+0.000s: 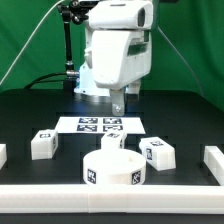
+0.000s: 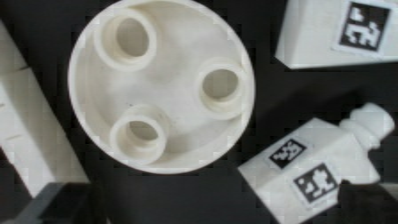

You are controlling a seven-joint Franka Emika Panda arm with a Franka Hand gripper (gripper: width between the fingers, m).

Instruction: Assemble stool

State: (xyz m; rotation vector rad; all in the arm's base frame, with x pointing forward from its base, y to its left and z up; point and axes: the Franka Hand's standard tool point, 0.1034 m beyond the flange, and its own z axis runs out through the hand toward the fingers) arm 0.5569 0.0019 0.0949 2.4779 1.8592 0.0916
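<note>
Only the wrist view shows three sockets in the seat.

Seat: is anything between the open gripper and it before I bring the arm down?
Nothing visible. The gripper hangs open above the table. The wrist view shows the seat uncovered; a leg and a second leg lie beside it, not on it.

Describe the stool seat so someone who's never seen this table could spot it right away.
On the black table, find the long white rail along the edge nearest the exterior view's camera. Just behind its middle sits the stool seat. It is the only round piece, a low white ring with three sockets, while the legs nearby are blocky.
</note>
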